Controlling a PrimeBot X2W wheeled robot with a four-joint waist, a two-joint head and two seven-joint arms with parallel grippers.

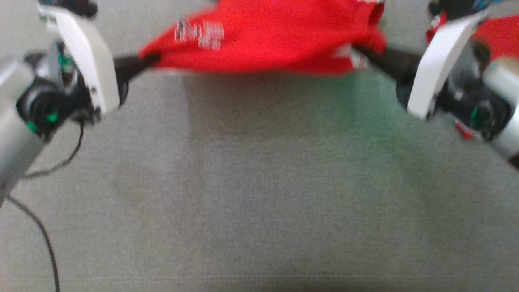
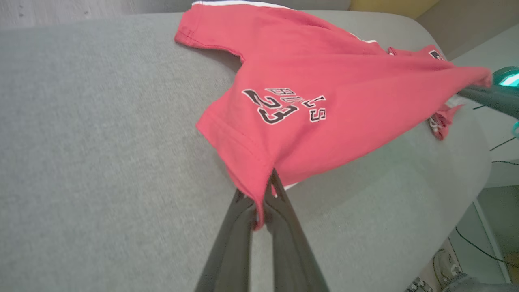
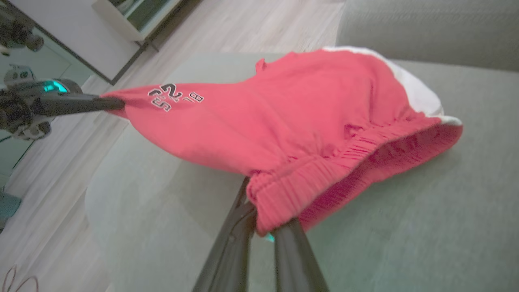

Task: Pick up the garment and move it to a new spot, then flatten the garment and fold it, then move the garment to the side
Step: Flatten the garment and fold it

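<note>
Holding the red shorts [image 2: 344, 77] by a bottom corner, the left gripper [image 2: 265, 194] is pinched tight on the cloth. The shorts fan out just past its fingertips and stretch away to the right gripper [image 3: 263, 221], which is clamped on the stretchy waistband [image 3: 324, 178]. Between the two grippers the shorts hang like a little bridge over the grey couch cushion [image 1: 259, 182]. The black and white number print [image 2: 284, 107] sits close to the left gripper. The far side of the shorts, with the white stripe [image 3: 413, 89], rests on the cushion beyond both grippers' tips.
</note>
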